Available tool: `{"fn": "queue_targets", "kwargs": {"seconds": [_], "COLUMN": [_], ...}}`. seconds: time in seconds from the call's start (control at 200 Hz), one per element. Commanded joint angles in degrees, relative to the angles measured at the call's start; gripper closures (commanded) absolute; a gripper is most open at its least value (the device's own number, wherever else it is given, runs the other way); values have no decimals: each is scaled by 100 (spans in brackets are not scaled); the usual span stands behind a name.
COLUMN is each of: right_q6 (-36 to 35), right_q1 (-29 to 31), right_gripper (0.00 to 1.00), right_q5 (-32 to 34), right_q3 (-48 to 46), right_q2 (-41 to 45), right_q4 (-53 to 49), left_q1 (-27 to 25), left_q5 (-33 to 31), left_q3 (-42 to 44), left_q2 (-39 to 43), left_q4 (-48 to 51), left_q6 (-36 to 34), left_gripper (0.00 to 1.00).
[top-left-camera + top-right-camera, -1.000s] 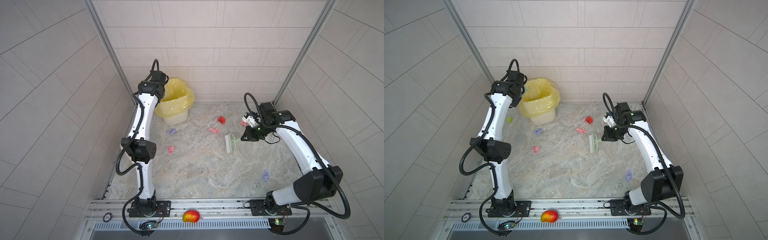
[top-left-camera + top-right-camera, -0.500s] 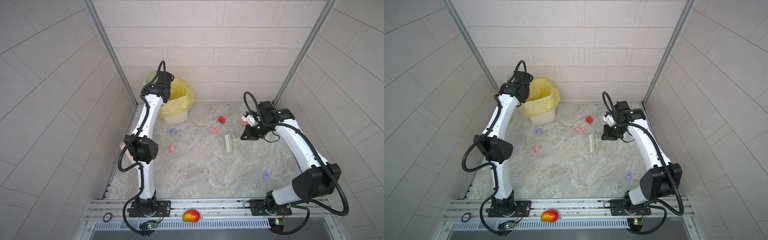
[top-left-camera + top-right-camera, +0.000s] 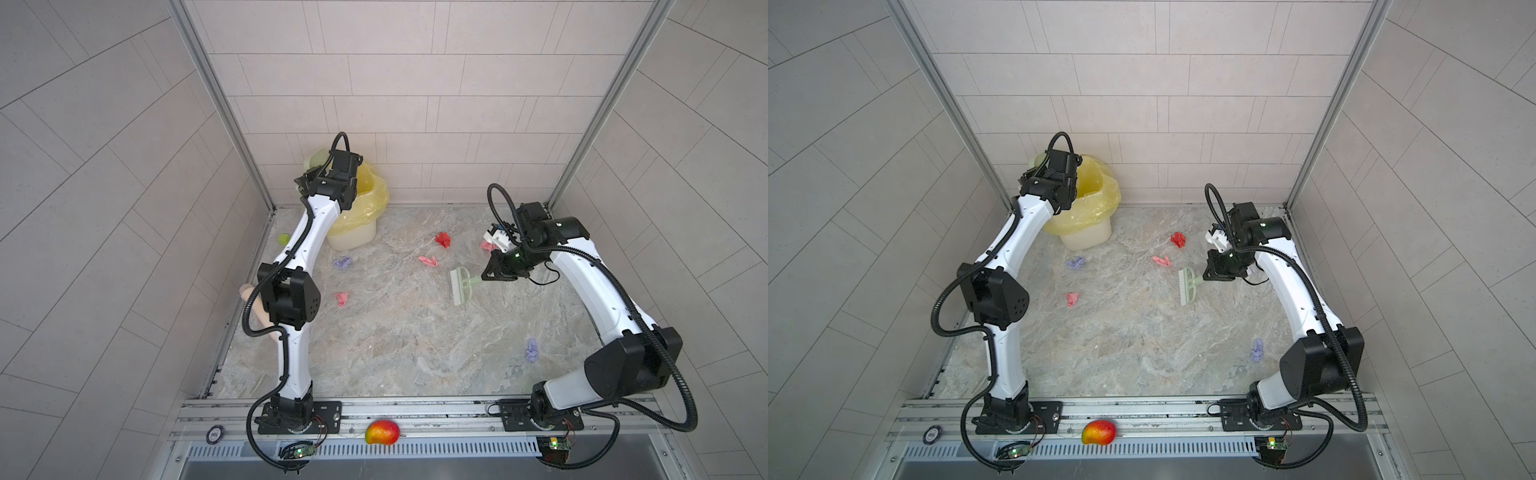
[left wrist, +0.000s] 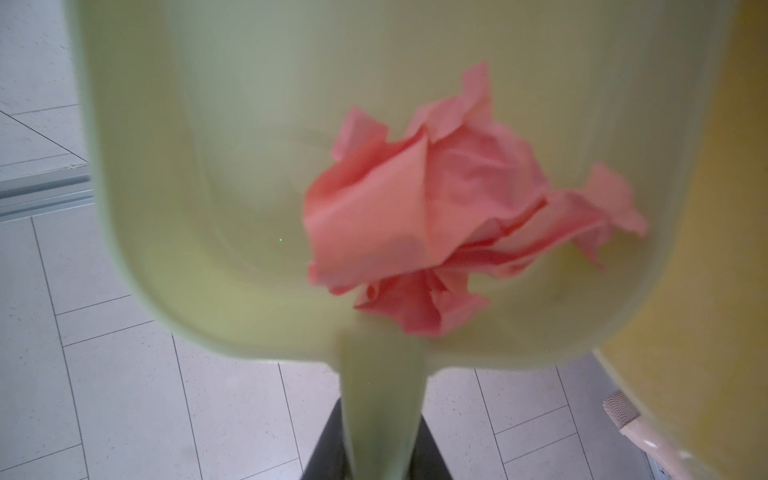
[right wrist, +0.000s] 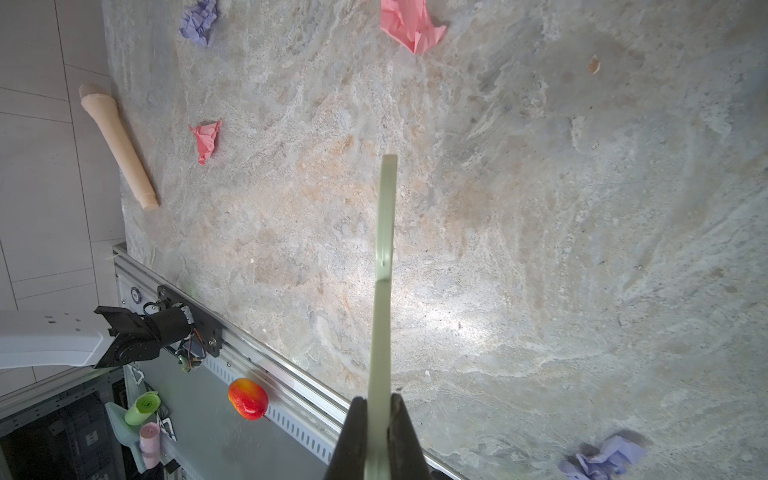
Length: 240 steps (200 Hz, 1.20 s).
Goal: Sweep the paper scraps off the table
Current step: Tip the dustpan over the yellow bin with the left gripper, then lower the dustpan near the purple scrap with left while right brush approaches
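The left gripper (image 4: 382,449), clenched on the handle of the green dustpan (image 4: 249,166), holds pink paper scraps (image 4: 436,208) just beside the yellow-lined bin (image 3: 357,224); the pan's lip should clear the rim before tipping steeply, while the right gripper (image 5: 380,436), clamped on the brush (image 3: 461,286), waits over the table (image 3: 395,340) where other scraps (image 3: 429,261) lie.

Both top views from high overhead, the same whole table (image 3: 395,340); wrist views close-up.
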State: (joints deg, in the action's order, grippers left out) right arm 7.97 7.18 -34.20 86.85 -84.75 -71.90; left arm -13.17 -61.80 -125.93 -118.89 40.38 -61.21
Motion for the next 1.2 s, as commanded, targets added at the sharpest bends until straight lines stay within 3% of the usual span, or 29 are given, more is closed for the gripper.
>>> {"fn": "queue_targets", "kwargs": {"seconds": [0.0, 0.21, 0.385, 0.701, 0.841, 0.941, 1.066, 1.196], "right_q6": [-82, -105, -98, -59, -32, 48, 325, 714], "right_q1": [-6, 2, -1, -3, -5, -7, -65, -152], "right_gripper": [100, 100, 100, 100, 100, 100, 100, 100], "right_q5": [44, 69, 61, 128, 448, 917, 1432, 2069], "right_q3": [96, 113, 104, -1, 49, 62, -161, -467], "right_q2": [141, 174, 202, 303, 330, 394, 604, 840], "right_q4": [-131, -153, -167, -140, -264, -399, -391, -367], "left_q1": [-12, -76, -182, -177, -215, -385, -776, -1224], "left_q5": [-182, -218, -129, -181, -245, -40, 545, 1359], "left_q3": [105, 540, 1589, 1582, 1236, 721, 372, 862], "left_q2": [371, 549, 874, 938, 955, 981, 1048, 1358], "left_q4": [-419, -1042, -2876, -2823, -2313, -1171, 211, 515], "left_q6": [-375, -942, -2320, -2157, -1366, -21, 1643, 2796], "left_gripper": [100, 100, 100, 100, 100, 100, 100, 100]}}
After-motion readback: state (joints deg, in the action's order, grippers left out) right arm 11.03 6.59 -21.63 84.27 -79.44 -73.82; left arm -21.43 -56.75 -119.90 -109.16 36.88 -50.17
